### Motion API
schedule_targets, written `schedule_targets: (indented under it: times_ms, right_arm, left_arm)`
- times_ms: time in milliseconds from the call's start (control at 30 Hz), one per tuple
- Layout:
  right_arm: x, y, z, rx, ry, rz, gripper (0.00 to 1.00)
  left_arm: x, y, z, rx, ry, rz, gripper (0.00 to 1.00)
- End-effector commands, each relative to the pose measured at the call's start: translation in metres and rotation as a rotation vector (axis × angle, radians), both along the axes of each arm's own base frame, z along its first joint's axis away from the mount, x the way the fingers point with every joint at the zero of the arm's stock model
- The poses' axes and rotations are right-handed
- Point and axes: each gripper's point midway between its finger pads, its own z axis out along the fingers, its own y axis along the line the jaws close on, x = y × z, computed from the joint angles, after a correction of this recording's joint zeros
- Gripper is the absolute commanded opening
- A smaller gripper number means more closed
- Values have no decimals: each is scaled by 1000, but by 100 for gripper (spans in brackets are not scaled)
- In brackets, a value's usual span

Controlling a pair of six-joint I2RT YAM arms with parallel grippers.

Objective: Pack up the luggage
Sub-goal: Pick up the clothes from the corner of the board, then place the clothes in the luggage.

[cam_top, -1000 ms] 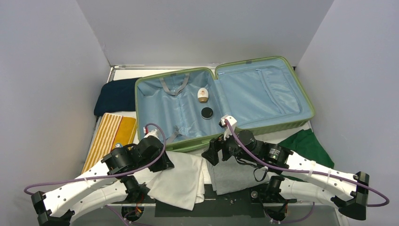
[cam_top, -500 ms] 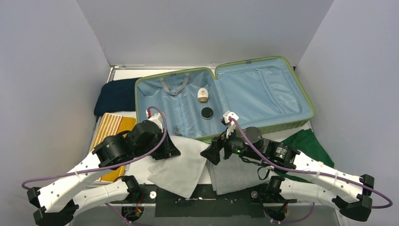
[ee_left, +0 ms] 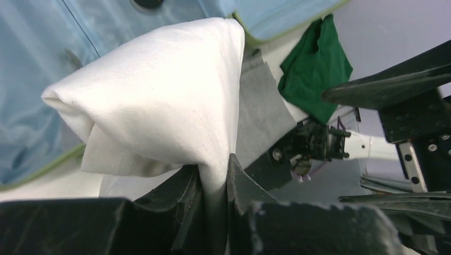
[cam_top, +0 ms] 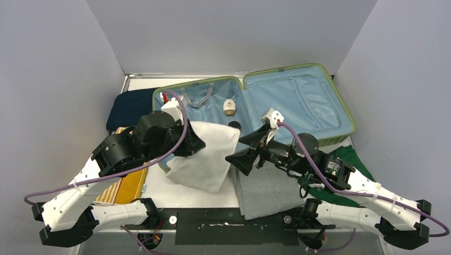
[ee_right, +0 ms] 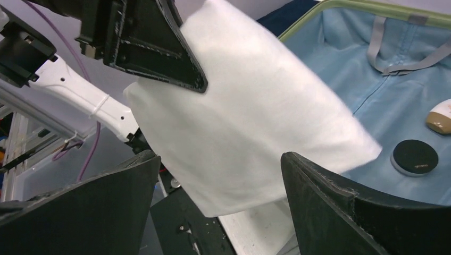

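The luggage (cam_top: pixel 303 106) lies open on the far part of the table (cam_top: pixel 186 194), with both halves showing their light-blue lining upward and the green rim around them. In its left half there are grey straps (cam_top: pixel 198 95), a small cream bottle (cam_top: pixel 229 107) and a black round disc (cam_top: pixel 234 125), which the top view shows only partly. The left gripper (ee_left: pixel 214 178) is clenched on a white cloth (cam_top: pixel 205 156): in the left wrist view the fabric passes between the two narrow jaws and spreads out beyond them in a loose fold. The cloth hangs in the air over the near edge of the left half, one part above the lining and the other part above the table. The right gripper (cam_top: pixel 245 149) is released, its jaws stand wide apart and face the right edge of the white cloth; whether they touch it I cannot tell. Under the right arm a grey cloth (cam_top: pixel 268 191) lies flat on the table, and a green cloth (cam_top: pixel 351 159) is beside it, near the front of the right half. Left of the luggage lie a navy cloth (cam_top: pixel 130 106) and, closer to the arms, a yellow striped cloth (cam_top: pixel 125 186).
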Motion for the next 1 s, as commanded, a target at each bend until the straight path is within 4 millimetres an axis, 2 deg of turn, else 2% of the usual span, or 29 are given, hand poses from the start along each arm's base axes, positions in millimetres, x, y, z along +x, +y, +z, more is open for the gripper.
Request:
schedule_targets:
  times_ms: [0, 167, 267, 367, 500, 667, 833, 967]
  right_arm:
    - [15, -2, 33, 81, -74, -80, 86]
    - [18, -2, 35, 96, -78, -97, 86]
    - [20, -5, 34, 107, -72, -118, 86]
    - [25, -11, 28, 113, -56, -161, 86]
    - [30, -19, 17, 109, -36, -214, 86]
    - [30, -24, 3, 100, -11, -232, 86]
    - [28, -30, -9, 99, 10, -241, 86]
    - [25, -36, -18, 89, 28, -249, 86]
  left_arm:
    - [36, 9, 65, -17, -268, 82, 0]
    - [67, 5, 102, -37, -413, 169, 0]
    - [85, 6, 108, -11, -459, 219, 0]
    - [111, 11, 103, 24, -466, 264, 0]
    - [153, 17, 85, -12, -408, 285, 0]
    - [189, -2, 62, -24, -369, 272, 0]
    - [224, -6, 40, -56, -340, 302, 0]
    - [243, -13, 28, -78, -322, 297, 0]
